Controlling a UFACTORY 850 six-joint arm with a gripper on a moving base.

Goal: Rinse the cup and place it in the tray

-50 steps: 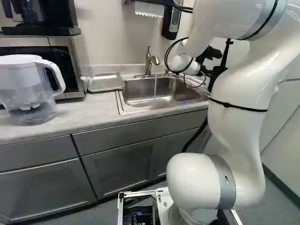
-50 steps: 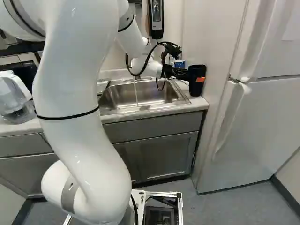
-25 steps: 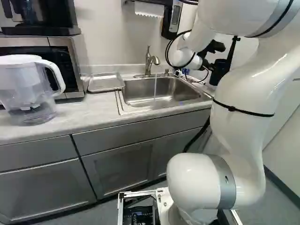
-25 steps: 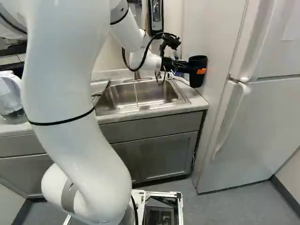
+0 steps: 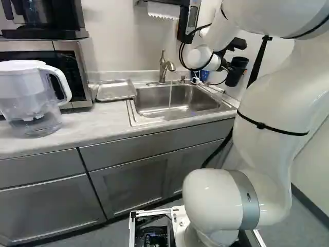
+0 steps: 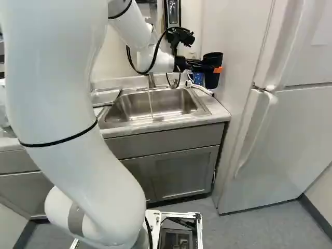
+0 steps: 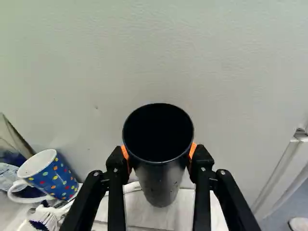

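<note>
While the left base view shows the dark cup (image 6: 211, 80) only small beside the wrist, the right base view brings out an orange pad (image 6: 218, 69) of the gripper (image 6: 211, 69) against it, and the wrist view settles it: the gripper (image 7: 159, 152) is clamped on the cup from two sides, mouth open toward the camera. How far the cup's base is from the counter (image 6: 218, 111), I can't tell.

Only the wrist view gives us the mug's (image 7: 57, 178) colored dots and handle; it leans just beside the gripper, on the sink side, with a brush (image 7: 44, 219) near it. Close ahead of the fingers stands a pale panel (image 7: 231, 72). Between gripper and metal tray (image 5: 116, 90) lie the sink (image 5: 154, 98) and faucet (image 5: 163, 67), water running. Well past the tray from the gripper, there's the pitcher (image 5: 31, 98), plain in the left base view; the refrigerator (image 6: 295, 129) is in the right base view.
</note>
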